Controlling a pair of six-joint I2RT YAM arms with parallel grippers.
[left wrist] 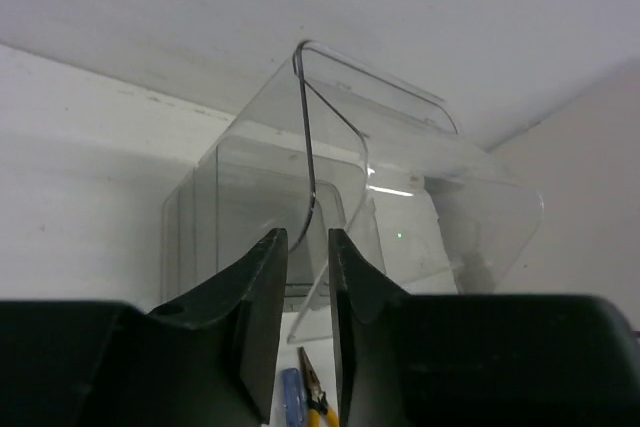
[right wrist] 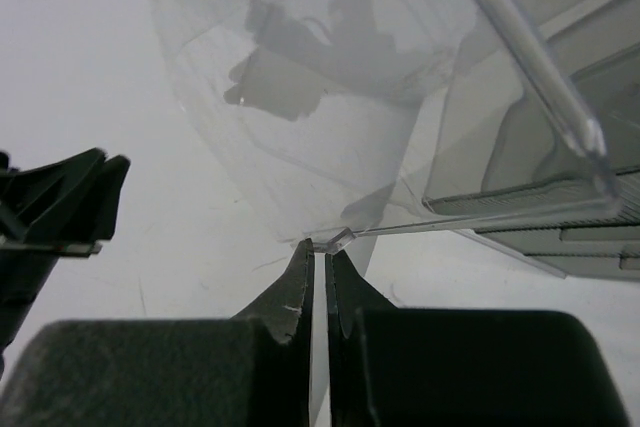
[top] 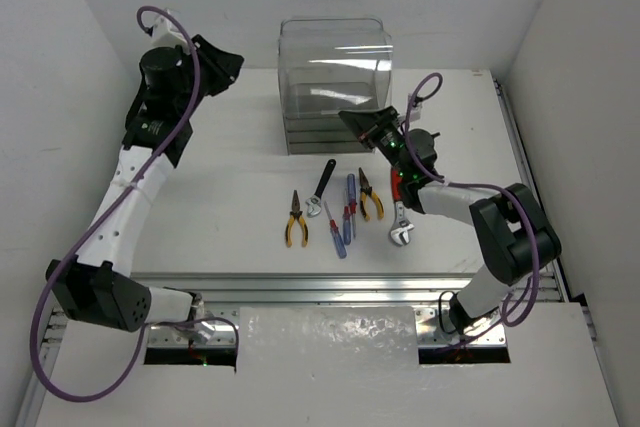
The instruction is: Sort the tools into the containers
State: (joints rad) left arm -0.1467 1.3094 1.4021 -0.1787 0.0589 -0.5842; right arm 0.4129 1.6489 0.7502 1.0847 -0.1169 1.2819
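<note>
The top view looks down from above and behind the arm bases, far enough off to take in the whole tabletop [top: 230, 207]. The left wrist view peers past the left pincer [left wrist: 308, 239] at the clear container [left wrist: 420, 207], fairly near. The right wrist view, past the right pincer [right wrist: 320, 249], sits hard against that container, which all three views share.

We see a clear smoky plastic container [top: 335, 77], two yellow-handled pliers [top: 294, 223], a red-handled silver wrench [top: 401, 219], a black-handled wrench [top: 322, 185] and thin red and blue screwdrivers [top: 349, 209] on a white table [top: 225, 197].
</note>
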